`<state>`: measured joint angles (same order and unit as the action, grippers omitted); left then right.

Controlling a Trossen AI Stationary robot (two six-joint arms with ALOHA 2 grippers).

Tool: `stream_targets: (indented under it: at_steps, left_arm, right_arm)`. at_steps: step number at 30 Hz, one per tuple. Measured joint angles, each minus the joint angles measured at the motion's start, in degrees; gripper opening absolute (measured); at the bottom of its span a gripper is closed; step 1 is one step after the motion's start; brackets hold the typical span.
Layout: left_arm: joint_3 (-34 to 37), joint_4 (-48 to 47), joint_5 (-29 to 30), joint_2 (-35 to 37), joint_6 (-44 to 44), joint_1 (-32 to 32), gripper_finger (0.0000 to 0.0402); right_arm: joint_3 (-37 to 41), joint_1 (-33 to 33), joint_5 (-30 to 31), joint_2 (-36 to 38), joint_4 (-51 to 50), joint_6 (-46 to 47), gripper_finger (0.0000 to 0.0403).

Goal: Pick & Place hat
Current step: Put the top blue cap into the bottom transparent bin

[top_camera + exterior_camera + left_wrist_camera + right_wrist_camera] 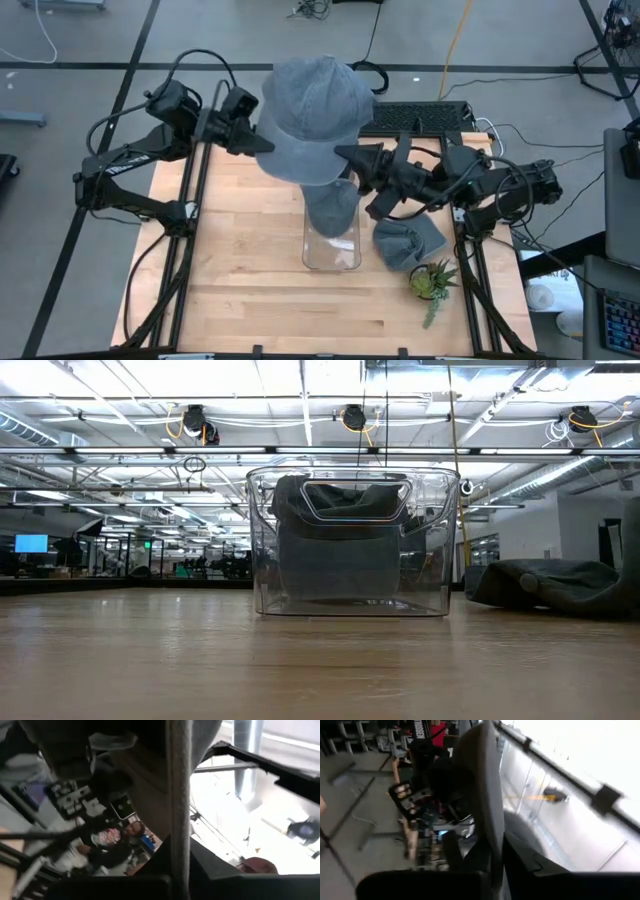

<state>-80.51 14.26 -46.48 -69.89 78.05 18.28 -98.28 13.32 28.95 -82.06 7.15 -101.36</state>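
At the upper centre of the high view, my left gripper (pixel 262 143) and right gripper (pixel 345 156) pinch the hat (pixel 312 118) by opposite edges above the clear bin (pixel 331 250), mid-carry; next I judge lowering it in.

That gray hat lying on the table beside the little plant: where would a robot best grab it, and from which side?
Probably from straight above, pinching the raised brim. The loose hat lies slumped and crumpled on the table, with its stiff brim standing up. The plant sits close on one side and the clear bin on another, so a sideways approach looks cramped.
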Motion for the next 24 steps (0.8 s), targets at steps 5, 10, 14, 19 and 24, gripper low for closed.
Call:
stream_targets:
  at_steps: [5,10,14,19,24]
  left_arm:
    - [0.04,0.44,-1.57,-0.14,-5.54,1.04,0.0010]
    - [0.09,0.46,-3.19,-0.22,-8.86,2.17,0.0009]
    - [0.09,0.32,-3.96,0.01,-11.44,3.14,0.0009]
    - [0.15,0.21,-6.46,0.25,-20.05,3.84,0.0009]
    - [0.15,0.41,-9.71,0.31,-27.55,3.82,0.0009]
  right_arm:
    - [0.09,1.55,4.31,0.37,-0.08,11.70,0.0060]
    - [0.11,3.31,12.55,0.71,-0.03,21.54,0.0135]
    - [-0.01,4.20,20.87,1.11,0.81,27.70,0.0203]
    - [-0.02,4.42,29.95,1.22,0.03,37.47,0.0272]
    - [0.00,4.42,33.92,3.36,-1.99,49.19,0.0299]
